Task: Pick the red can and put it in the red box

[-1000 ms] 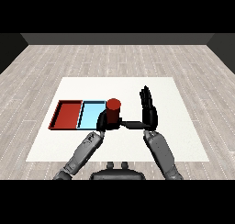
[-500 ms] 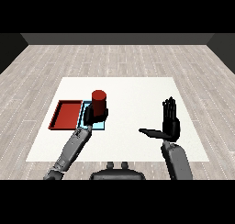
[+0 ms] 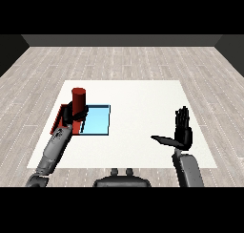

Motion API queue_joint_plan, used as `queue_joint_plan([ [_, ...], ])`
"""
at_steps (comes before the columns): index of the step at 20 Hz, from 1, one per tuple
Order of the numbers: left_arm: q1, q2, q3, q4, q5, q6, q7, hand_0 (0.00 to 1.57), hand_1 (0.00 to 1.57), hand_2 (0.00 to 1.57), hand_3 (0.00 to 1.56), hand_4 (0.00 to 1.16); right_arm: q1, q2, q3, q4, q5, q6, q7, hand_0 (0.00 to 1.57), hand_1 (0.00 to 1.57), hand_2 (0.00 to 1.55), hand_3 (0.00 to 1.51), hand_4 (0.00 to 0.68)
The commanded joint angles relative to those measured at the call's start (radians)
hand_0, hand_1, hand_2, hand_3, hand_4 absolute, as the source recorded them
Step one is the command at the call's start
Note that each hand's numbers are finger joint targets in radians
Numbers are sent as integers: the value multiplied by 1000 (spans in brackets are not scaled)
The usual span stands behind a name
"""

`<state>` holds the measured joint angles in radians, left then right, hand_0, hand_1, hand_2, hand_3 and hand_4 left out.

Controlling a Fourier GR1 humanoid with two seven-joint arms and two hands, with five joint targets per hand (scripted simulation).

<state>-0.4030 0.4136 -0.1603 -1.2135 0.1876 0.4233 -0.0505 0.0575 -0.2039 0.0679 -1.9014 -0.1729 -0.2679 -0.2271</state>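
The red can stands upright in my left hand, whose fingers curl round its lower part. Can and hand hang over the red tray, most of which they hide; its left rim and parts of its floor show. The light blue tray lies just right of it. My right hand is held up over the table's right side, fingers straight and thumb pointing left, holding nothing.
The two trays lie side by side on the left part of the white table. A wooden floor surrounds the table. My left forearm reaches in from the lower left.
My left hand has carried the can leftward, from over the blue tray to over the red tray. The right hand stayed open and drew slightly back toward the right.
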Motion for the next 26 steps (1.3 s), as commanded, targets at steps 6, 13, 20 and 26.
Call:
queue_joint_plan([
  [6,-60,142,124,410,-78,-25,-71,1571,1571,1563,1489,1083,8,-1,0,-16,-18,39,9,0,0,0,0,0],
  [13,-250,111,144,847,-136,-59,-118,1519,1519,1447,1384,1022,-47,9,23,126,78,31,-77,0,0,0,0,0],
  [20,-349,32,147,1063,-173,-25,-70,563,563,632,494,760,-147,16,-5,254,95,14,-53,0,0,0,0,0],
  [26,-319,61,76,1123,-249,-231,-139,0,0,0,0,427,-116,28,-4,260,100,24,-112,0,0,0,0,0],
])
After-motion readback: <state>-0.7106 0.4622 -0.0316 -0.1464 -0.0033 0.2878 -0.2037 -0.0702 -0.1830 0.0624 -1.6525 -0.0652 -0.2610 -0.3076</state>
